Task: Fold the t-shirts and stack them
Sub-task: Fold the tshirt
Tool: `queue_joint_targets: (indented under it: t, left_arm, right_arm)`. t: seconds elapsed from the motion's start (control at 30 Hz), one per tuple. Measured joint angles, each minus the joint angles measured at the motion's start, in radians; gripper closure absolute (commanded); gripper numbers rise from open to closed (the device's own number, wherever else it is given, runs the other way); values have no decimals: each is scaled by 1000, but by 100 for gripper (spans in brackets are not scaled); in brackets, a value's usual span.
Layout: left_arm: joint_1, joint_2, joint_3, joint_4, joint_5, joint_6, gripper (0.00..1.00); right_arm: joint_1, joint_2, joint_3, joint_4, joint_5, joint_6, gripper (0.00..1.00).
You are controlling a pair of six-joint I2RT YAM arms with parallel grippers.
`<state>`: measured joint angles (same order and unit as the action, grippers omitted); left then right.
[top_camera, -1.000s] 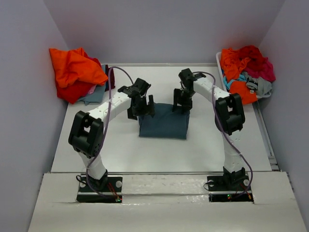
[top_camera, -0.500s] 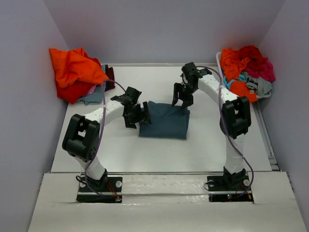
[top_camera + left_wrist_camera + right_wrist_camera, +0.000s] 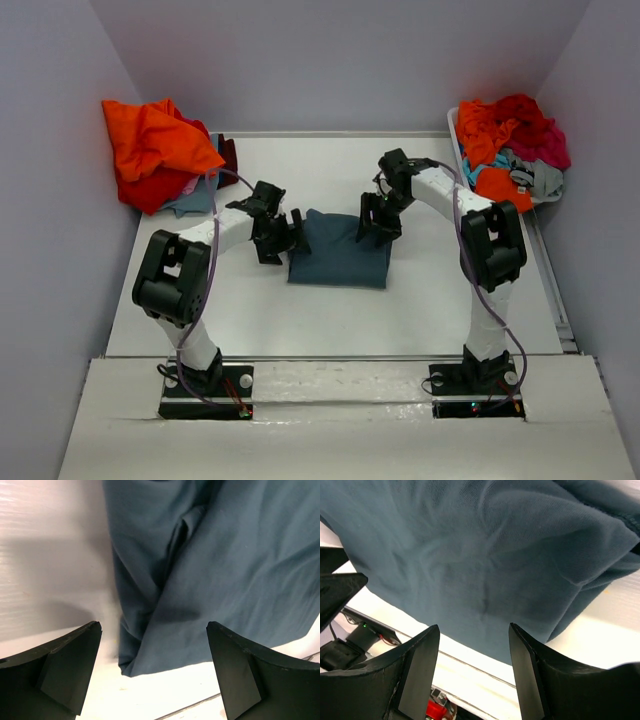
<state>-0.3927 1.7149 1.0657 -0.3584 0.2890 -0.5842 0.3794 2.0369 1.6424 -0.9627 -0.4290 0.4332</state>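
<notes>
White table [image 3: 330, 310]: orange/red pile [image 3: 150, 150] of shirts far left, mixed pile [image 3: 510, 145] far right, folded slate-blue t-shirt [image 3: 340, 252] flat at centre. Left gripper [image 3: 283, 235] at the shirt's left edge, jaws spread, gripping nothing. Right gripper [image 3: 380, 225] over its far-right corner, jaws apart, also released

Left tool [image 3: 282, 240] and right tool [image 3: 378, 226], jaws apart, flank the folded slate-blue shirt [image 3: 340, 255] — it fills the ground between them. Bare desk [image 3: 330, 310] on their near side is free. Outboard and beyond the left tool, a heap of shirts [image 3: 150, 150]; outboard of the right tool, a full basket [image 3: 453, 128] — both well apart.
</notes>
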Motion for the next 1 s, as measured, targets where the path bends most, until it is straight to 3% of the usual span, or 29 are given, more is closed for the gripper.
queue_joint_targets:
  t: [0.4,1.0]
  left_arm:
    - [48,34,-2,18,18,-1,1]
    - [60,111,-13,225,287,-57,1]
  right_arm:
    - [0,0,-84,39,-25,-10,37]
    - [0,51,-97,70,-25,-11,37]
